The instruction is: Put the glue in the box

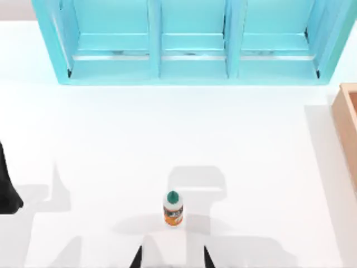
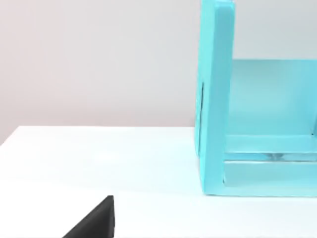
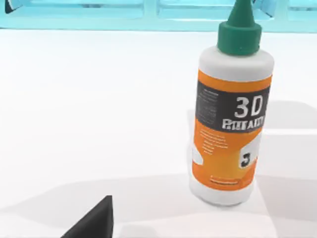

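Note:
The glue [image 1: 173, 209] stands upright on the white table near the front middle: a small bottle with a green cap, white body and orange label. It looms close in the right wrist view [image 3: 230, 124]. My right gripper [image 1: 172, 258] is just in front of the bottle, open, its two dark fingertips apart and touching nothing; one finger [image 3: 94, 223] shows in the wrist view. The tan box [image 1: 348, 128] sits at the table's right edge, partly cut off. My left arm [image 1: 6, 187] is parked at the left edge, with one finger [image 2: 96, 220] showing.
A big turquoise three-bay shelf unit [image 1: 189, 44] spans the back of the table; its end wall [image 2: 215, 99] shows in the left wrist view. Bare white tabletop lies between the bottle and the box.

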